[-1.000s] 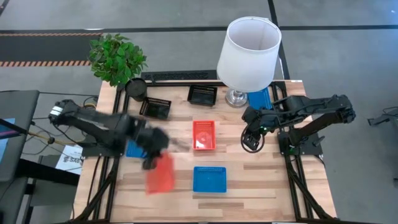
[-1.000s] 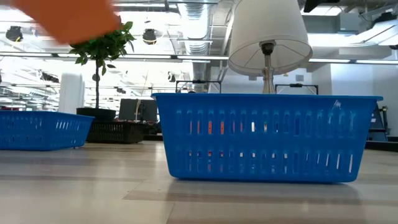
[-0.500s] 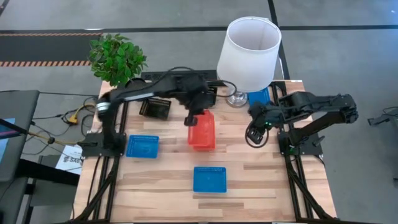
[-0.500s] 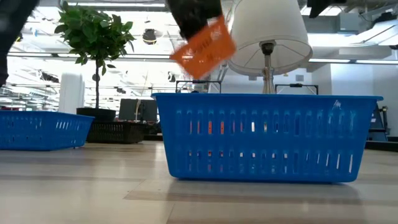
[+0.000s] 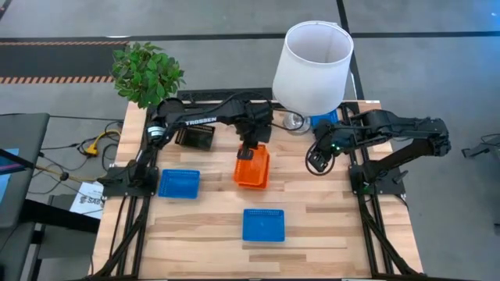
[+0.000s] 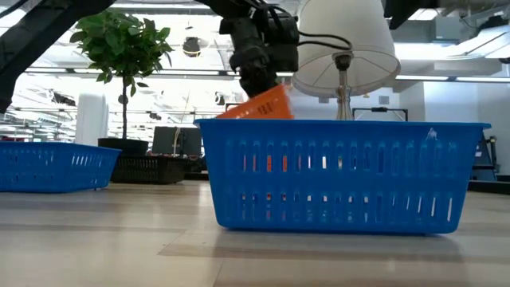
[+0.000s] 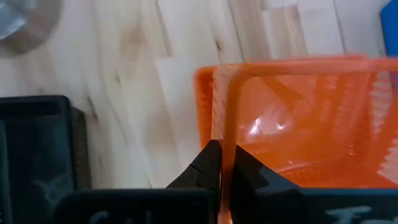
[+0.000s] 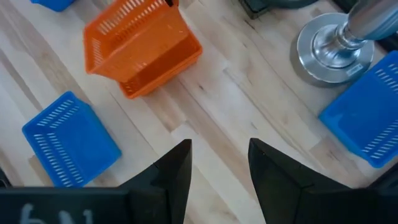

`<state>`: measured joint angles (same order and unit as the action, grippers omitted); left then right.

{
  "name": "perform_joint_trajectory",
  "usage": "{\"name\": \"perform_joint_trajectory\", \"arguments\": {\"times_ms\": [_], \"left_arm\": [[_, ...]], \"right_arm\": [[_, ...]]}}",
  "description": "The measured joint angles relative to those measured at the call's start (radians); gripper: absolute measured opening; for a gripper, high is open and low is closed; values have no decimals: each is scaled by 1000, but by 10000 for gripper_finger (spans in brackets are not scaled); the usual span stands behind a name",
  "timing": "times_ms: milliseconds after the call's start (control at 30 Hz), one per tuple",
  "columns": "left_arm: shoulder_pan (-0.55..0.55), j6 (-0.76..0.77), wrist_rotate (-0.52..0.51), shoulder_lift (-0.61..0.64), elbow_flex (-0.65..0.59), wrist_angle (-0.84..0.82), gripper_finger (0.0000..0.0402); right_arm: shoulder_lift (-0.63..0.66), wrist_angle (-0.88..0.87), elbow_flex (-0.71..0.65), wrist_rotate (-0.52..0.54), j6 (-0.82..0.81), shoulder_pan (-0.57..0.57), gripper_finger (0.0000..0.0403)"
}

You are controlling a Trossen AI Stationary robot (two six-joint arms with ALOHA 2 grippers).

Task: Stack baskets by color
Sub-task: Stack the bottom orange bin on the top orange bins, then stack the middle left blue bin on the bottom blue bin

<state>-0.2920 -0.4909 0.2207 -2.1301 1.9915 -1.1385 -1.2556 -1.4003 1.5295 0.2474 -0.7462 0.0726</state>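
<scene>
Holding the red-orange plastic mesh basket (image 5: 251,168) by its rim, my left gripper (image 5: 251,146) is clamped tight at the table middle. Its long axis runs front to back, tilted, over another orange basket (image 7: 205,112). My right gripper (image 5: 316,161) waits with fingers apart, near the lamp base (image 8: 333,43).

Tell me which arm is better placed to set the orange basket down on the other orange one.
Left. The left gripper is shut on the orange basket's rim, over the other orange one. The right gripper waits open and empty, off beside the lamp.
</scene>
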Motion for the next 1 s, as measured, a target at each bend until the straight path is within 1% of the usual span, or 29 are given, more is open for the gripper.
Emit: {"name": "perform_joint_trajectory", "arguments": {"times_ms": [133, 267, 333, 433, 733, 867, 1000], "left_arm": [[0, 39, -23, 1, -2, -5, 0], [3, -8, -18, 1, -3, -38, 1], [7, -30, -18, 1, -3, -31, 8], [13, -48, -24, 1, -3, -31, 33], [14, -48, -22, 1, -3, -20, 129], [14, -21, -22, 1, -2, -26, 152], [9, 69, 10, 25, 34, -129, 160]], "right_arm": [[0, 18, 0, 0, 24, -14, 177], [0, 47, 0, -7, 50, -30, 177], [0, 48, 0, -8, 51, -37, 177], [0, 48, 0, -8, 63, -38, 177], [0, 55, 0, -9, 68, -38, 177], [0, 54, 0, -10, 75, -38, 177], [0, 59, -16, -22, 90, -28, 177]]}}
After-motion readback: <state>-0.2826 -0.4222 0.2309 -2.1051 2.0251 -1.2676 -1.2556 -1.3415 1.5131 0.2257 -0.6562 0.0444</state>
